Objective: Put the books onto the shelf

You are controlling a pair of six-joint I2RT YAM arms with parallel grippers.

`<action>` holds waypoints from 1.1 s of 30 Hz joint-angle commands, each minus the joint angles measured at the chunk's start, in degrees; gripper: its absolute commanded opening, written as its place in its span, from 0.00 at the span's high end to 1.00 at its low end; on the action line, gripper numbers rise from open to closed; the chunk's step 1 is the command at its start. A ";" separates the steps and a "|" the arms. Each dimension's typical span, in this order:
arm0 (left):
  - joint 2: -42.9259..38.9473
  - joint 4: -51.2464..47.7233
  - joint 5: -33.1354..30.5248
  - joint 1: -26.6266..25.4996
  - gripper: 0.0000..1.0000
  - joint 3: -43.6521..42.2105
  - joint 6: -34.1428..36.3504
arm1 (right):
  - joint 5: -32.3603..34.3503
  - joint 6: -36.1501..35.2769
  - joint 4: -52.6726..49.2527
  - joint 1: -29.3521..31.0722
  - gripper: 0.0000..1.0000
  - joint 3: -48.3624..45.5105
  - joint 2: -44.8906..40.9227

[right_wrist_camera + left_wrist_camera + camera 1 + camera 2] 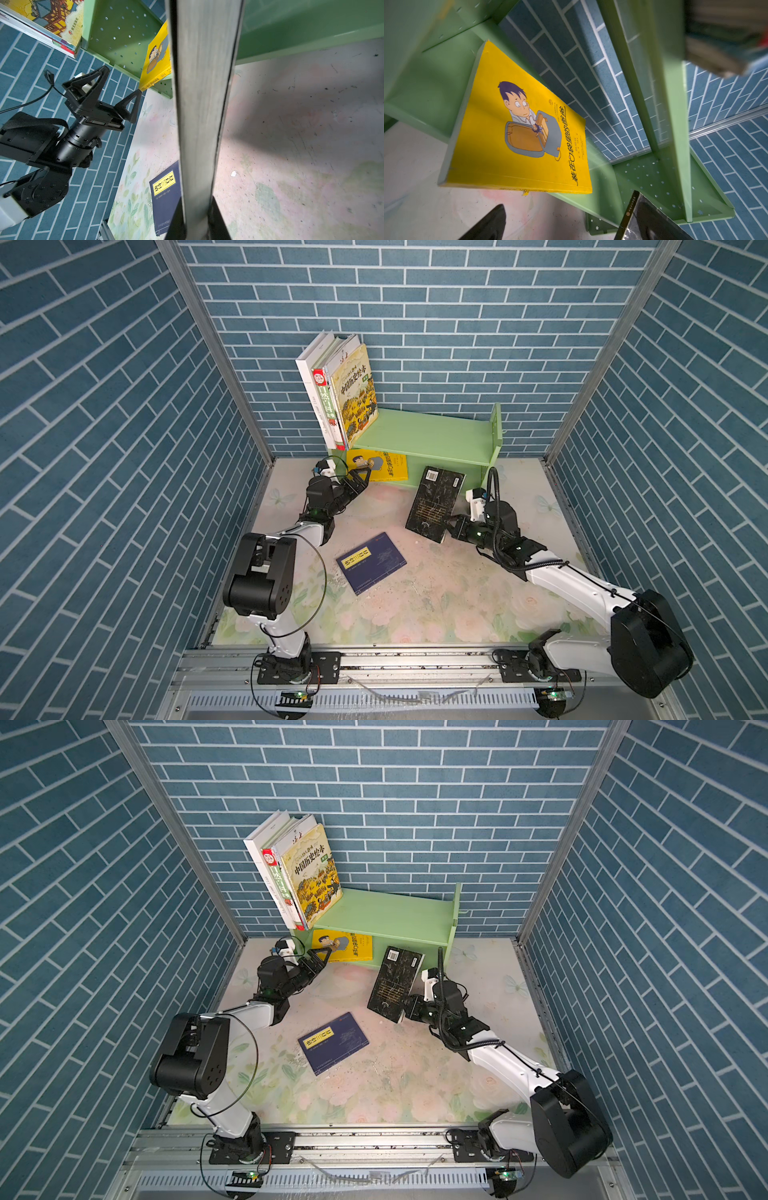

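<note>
**Status: five books on the shelf, one in hand, one on the table**

I count four books (338, 398) standing together at the left end of the upper tier of the shelf (428, 433). The bright yellow book (384, 466) lies flat on the lower tier, with its near edge overhanging the front. The left gripper (362, 477) is spread wide, with one fingertip at that book's corner. I judge that a push inward may be needed.

The right gripper (449, 528) is clamped on the black book (434, 504), held tilted just in front of the shelf's right half. The navy book (371, 563) lies flat in the middle of the table (457, 593), untouched.

Obstructions: the left arm stands before the left side of the lower opening. The standing row has no support on its open side.
</note>
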 commanded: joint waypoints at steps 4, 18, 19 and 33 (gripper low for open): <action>2.36 -0.82 -1.85 0.42 0.00 2.90 2.33 | 0.80 0.29 3.19 0.30 1.00 1.99 -2.35; 8.17 9.67 -2.05 2.95 0.00 4.68 -1.03 | -0.46 0.59 3.24 0.32 1.00 4.37 0.58; 8.54 11.02 -1.79 3.19 0.00 4.64 -1.47 | -0.62 0.73 3.28 0.35 1.00 4.47 0.76; -12.15 -14.55 7.00 3.11 0.00 -5.81 -5.39 | 2.05 -11.69 -20.32 4.71 1.00 9.45 -3.18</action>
